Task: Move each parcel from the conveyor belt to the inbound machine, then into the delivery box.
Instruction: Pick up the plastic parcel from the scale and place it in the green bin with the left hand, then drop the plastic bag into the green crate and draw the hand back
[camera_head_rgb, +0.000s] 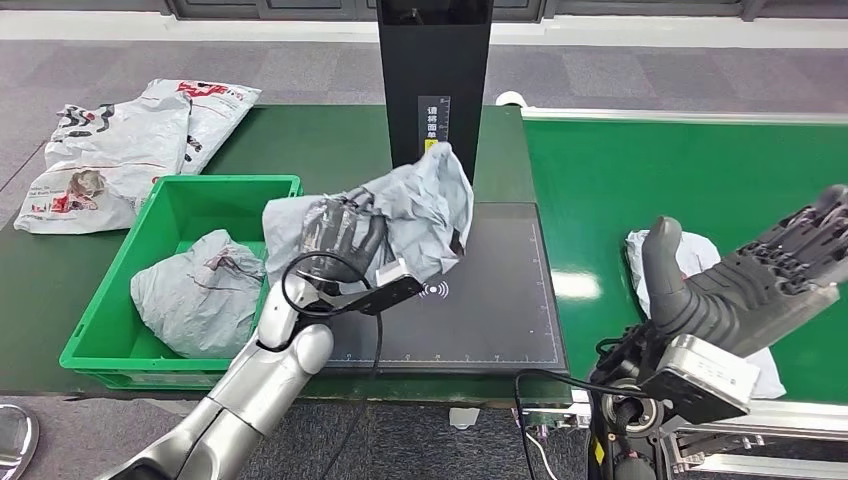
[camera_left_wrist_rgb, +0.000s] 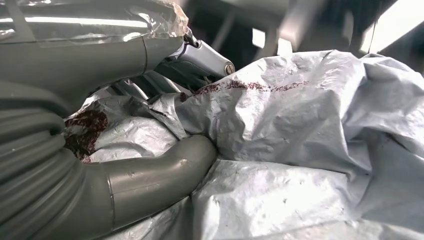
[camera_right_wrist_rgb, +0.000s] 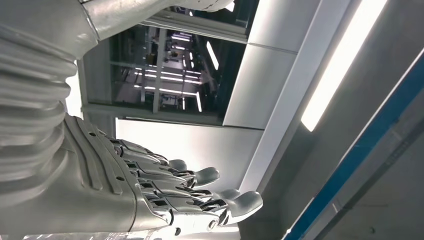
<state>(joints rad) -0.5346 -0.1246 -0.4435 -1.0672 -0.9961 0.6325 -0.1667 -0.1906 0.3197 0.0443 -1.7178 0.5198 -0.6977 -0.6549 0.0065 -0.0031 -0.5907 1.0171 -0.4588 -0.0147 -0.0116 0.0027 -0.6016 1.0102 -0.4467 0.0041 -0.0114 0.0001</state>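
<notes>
Over the scanner plate (camera_head_rgb: 500, 300), left hand (camera_head_rgb: 345, 235) grips grey parcel (camera_head_rgb: 420, 205)

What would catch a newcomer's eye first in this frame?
The left hand gripping a crumpled grey parcel above the black scanner platform, between the green bin and the machine's tall black post. Next, the right hand, open and raised over a white parcel on the green conveyor belt. Another grey parcel already sits in the bin.
</notes>
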